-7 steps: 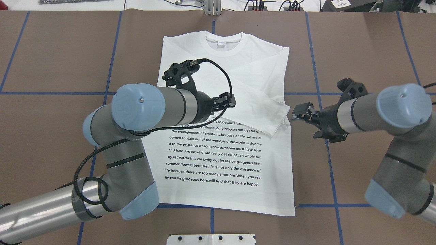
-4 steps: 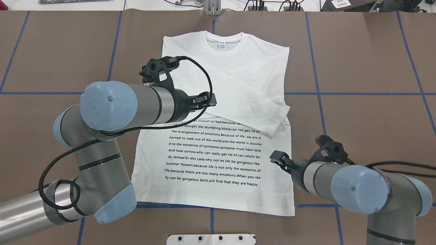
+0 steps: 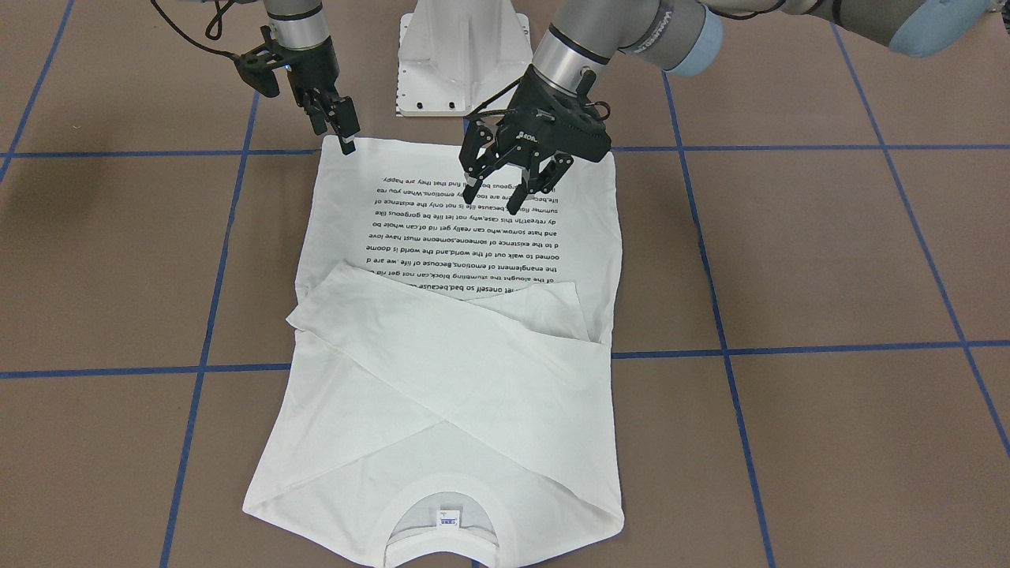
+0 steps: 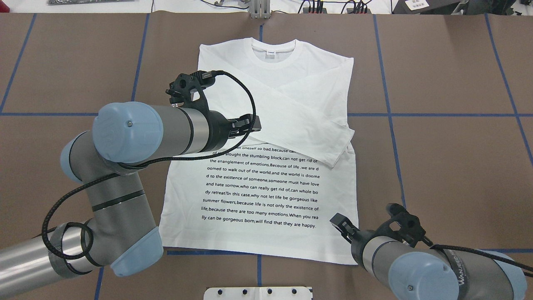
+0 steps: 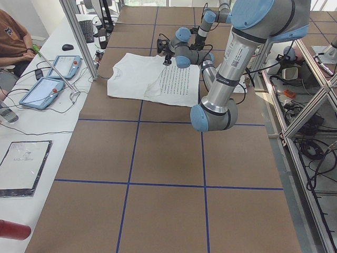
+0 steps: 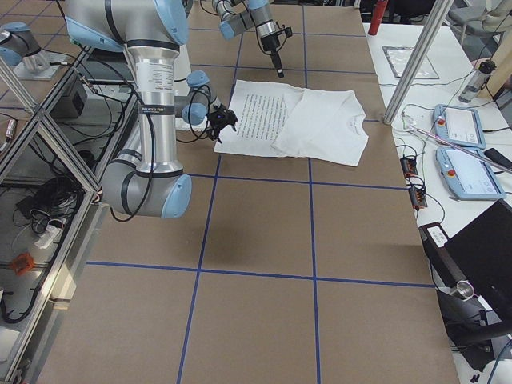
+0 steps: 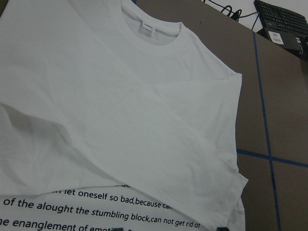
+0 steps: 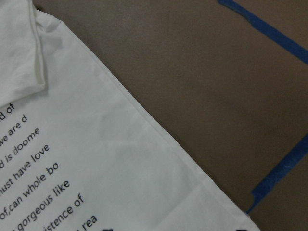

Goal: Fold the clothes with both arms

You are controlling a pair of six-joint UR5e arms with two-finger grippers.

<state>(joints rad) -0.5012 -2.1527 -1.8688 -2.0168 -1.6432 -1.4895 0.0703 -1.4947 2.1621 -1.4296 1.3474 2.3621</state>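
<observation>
The white T-shirt [image 4: 258, 237] lies flat on the bench [image 4: 449, 166], print up and collar at the far edge, with both sleeves crossed over the chest. The cloth has not shifted in the last second, but the arms have. The right gripper [image 4: 339, 221] was beside the folded cuff. It has swung nearer and now hovers at the near right hem corner, jaws spread and empty. The left gripper [image 3: 495, 196] has drawn back slightly leftward and still hangs above the shirt's middle, jaws part open and holding nothing. I judge that the sleeve folds are finished and both arms are setting up to take the hem, the left arm having further to go.
</observation>
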